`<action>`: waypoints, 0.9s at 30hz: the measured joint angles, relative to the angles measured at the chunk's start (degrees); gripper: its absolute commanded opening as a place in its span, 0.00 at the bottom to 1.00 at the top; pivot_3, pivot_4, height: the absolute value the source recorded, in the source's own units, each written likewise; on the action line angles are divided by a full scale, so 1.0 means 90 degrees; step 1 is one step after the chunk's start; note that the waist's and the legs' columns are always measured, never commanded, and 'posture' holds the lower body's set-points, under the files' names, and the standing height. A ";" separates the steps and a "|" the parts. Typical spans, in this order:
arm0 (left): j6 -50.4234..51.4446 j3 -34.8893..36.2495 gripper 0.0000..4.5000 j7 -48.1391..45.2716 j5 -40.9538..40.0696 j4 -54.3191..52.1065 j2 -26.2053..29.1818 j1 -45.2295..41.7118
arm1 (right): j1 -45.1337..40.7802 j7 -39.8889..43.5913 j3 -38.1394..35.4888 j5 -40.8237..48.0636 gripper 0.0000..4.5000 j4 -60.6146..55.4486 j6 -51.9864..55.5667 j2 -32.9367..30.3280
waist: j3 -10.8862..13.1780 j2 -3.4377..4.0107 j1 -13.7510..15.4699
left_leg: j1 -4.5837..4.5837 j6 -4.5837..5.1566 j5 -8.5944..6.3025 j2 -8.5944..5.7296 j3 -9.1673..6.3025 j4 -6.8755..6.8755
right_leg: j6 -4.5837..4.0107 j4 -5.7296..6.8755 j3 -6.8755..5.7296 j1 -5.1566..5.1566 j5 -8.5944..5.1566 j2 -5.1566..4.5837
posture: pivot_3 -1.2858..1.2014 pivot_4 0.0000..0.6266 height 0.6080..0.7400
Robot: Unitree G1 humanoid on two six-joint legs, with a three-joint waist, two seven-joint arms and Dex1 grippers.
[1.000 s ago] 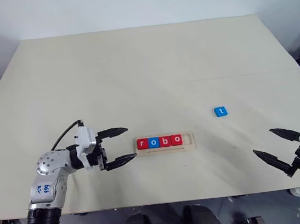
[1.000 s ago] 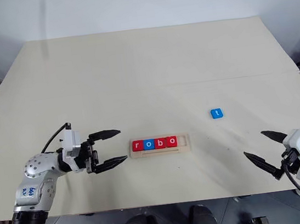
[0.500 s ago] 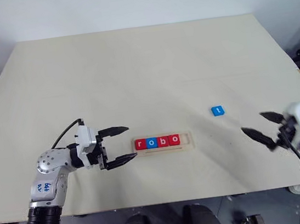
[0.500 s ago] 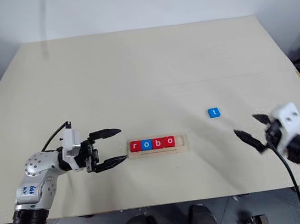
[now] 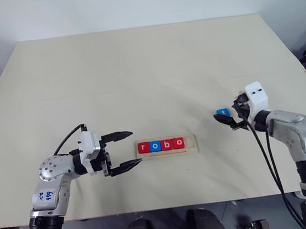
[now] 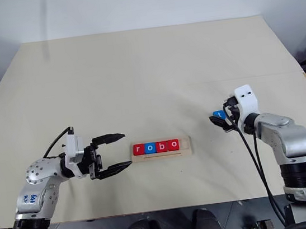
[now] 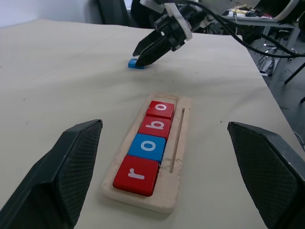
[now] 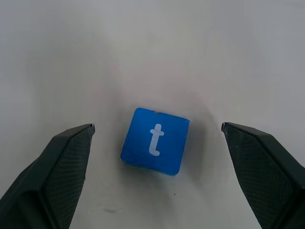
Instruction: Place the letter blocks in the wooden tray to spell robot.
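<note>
R gripper (image 8: 156,138), jaws spread wide and empty, is hovering over the blue t block (image 8: 155,141) lying skewed on the desk (image 5: 136,71), well apart from the wooden tray (image 5: 167,151) w/ r-o-b-o filling four slots. Closing on the block's corners risks it twisting or popping out. L gripper (image 5: 125,150), also released, is waiting just beside the tray's r end.

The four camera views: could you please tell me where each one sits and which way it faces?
Left and right eye views: on the head, facing forward and down over the table; both arms show.
Left wrist view: looks between its own open fingers at the wooden tray, holding r, o, b, o.
Right wrist view: looks between its open fingers at the blue t block.
Shared: left wrist and eye views show the right gripper.
</note>
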 measured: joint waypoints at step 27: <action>0.0105 -0.0172 1.00 -0.0253 -0.0044 -0.0034 -0.0069 -0.0184 | 0.1891 -0.1544 -0.1139 0.0766 0.49 -0.4118 0.3085 0.1543 | -0.0001 0.0000 -0.0005 | -0.0002 0.0001 0.0000 0.0000 -0.0007 -0.0006 | -0.0001 -0.0001 0.0001 -0.0003 0.0000 0.0003 | 0.52 0.24 1.00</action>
